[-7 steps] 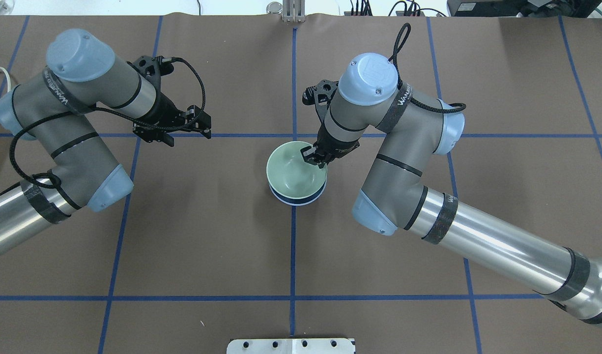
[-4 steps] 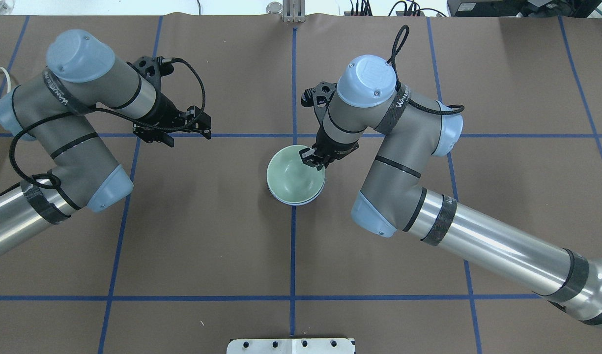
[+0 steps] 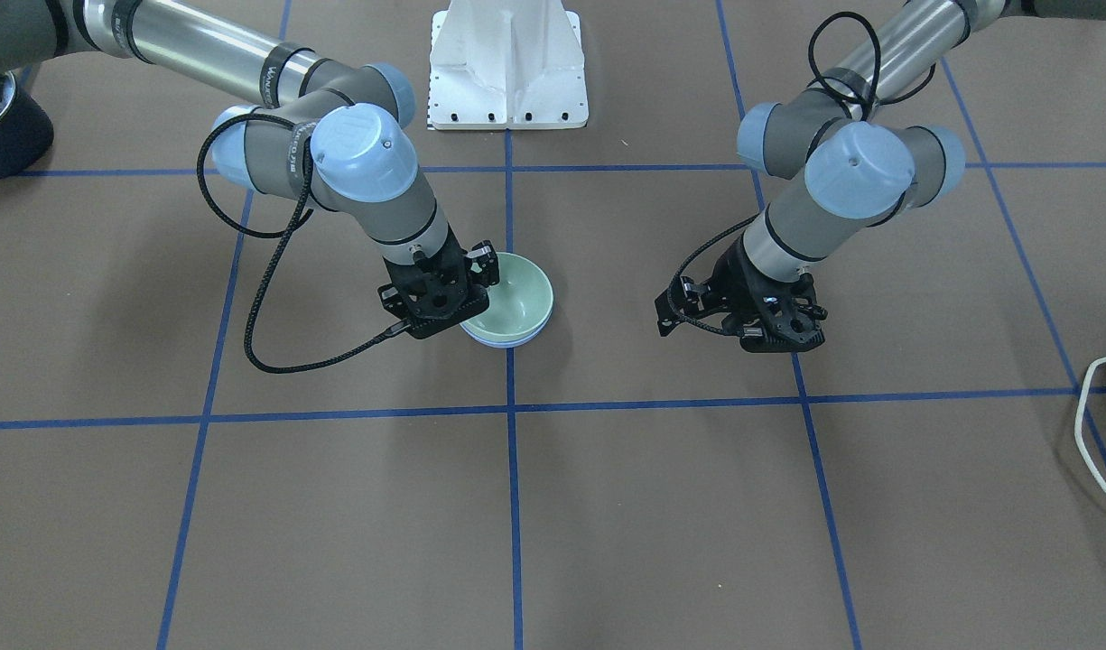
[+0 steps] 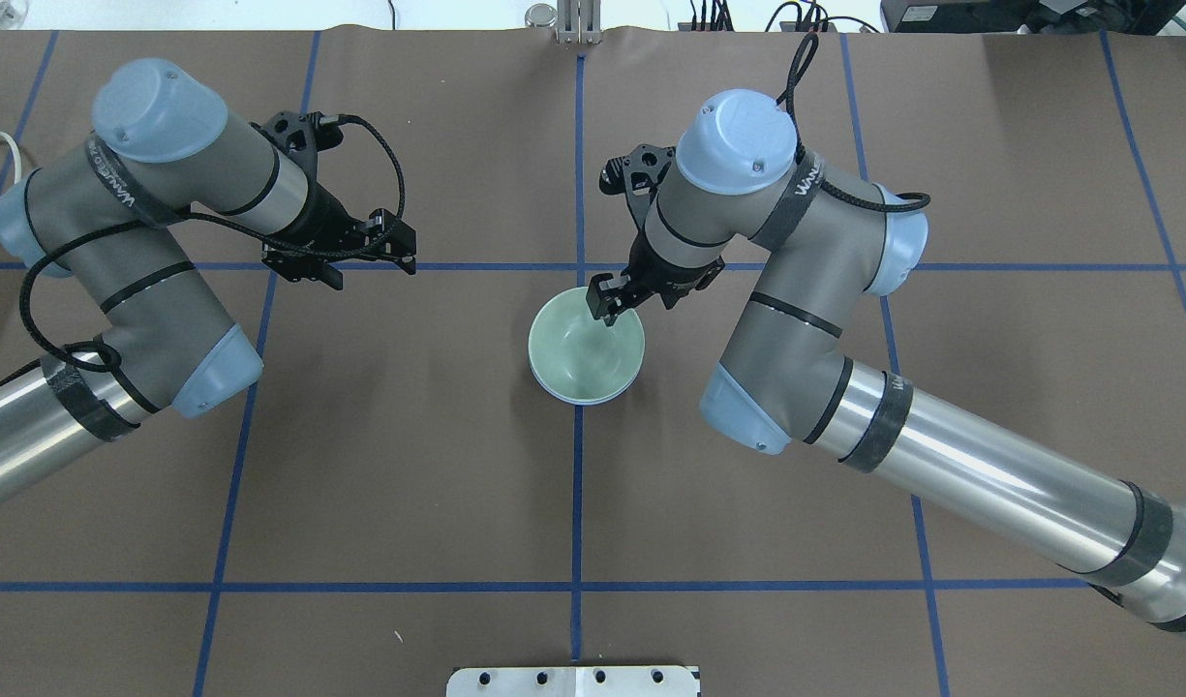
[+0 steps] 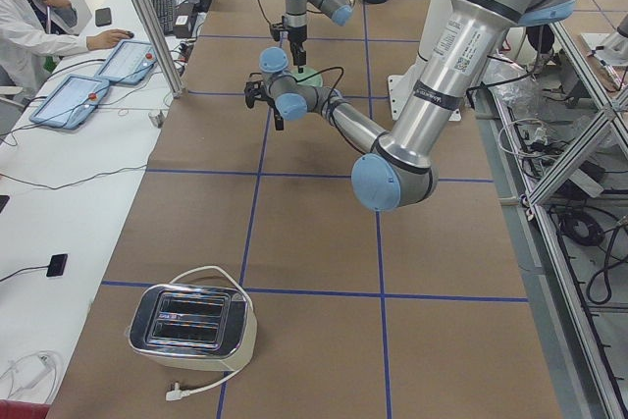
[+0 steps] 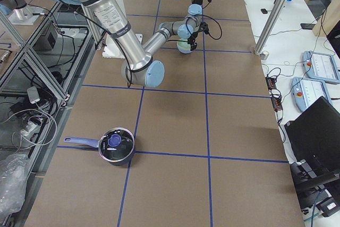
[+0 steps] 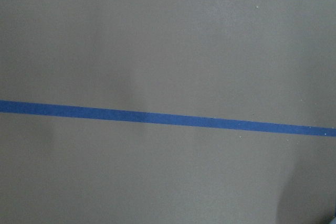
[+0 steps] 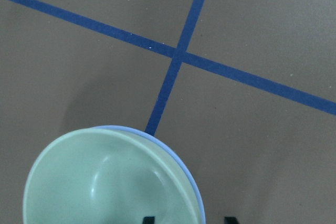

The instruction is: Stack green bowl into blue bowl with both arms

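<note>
Green bowl (image 4: 583,350) beneath right hand (image 4: 607,308).

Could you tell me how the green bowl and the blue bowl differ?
The green bowl is mint; the blue bowl is periwinkle. The green bowl sits nested inside, its hollow showing; the blue bowl rests on the table beneath, only a rim sliver visible. Both are round, plain and upright.

Opposing overhead, front cameras share the green bowl (image 4: 578,356).

One side blocked: right end effector (image 4: 607,305) above the green bowl (image 4: 581,353).
Open counter (image 4: 409,465) around the bowl's other sides; left end effector (image 4: 407,247) well apart.
</note>
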